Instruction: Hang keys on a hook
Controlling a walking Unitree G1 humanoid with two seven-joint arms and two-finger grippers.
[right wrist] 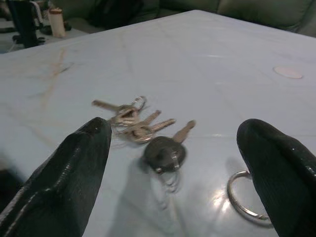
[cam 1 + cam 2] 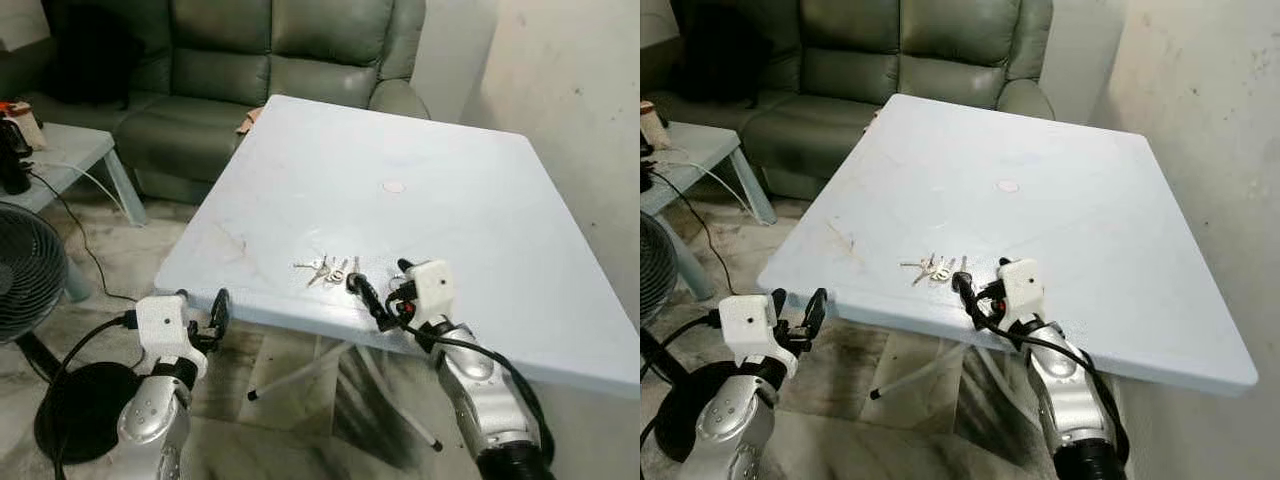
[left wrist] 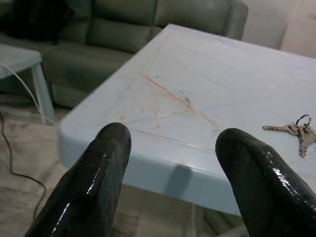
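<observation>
A bunch of silver keys (image 2: 322,269) lies near the front edge of the pale blue table (image 2: 400,150). A black-headed key (image 1: 165,153) and a loose metal ring (image 1: 244,196) lie beside the bunch. My right gripper (image 2: 385,284) is open and low over the table's front edge, just right of the keys. Its fingers (image 1: 74,168) stand wide apart with the keys (image 1: 132,117) ahead between them. My left gripper (image 2: 203,306) is open and empty, just in front of the table's front left corner. In the left wrist view the keys (image 3: 295,132) lie far off beyond one finger (image 3: 256,173).
A green sofa (image 2: 270,60) stands behind the table. A low side table (image 2: 60,150) with bottles, a floor fan (image 2: 25,270) and cables (image 2: 75,230) are on the left. A plaster wall (image 2: 580,90) runs close along the right. The table's legs (image 2: 320,365) cross underneath.
</observation>
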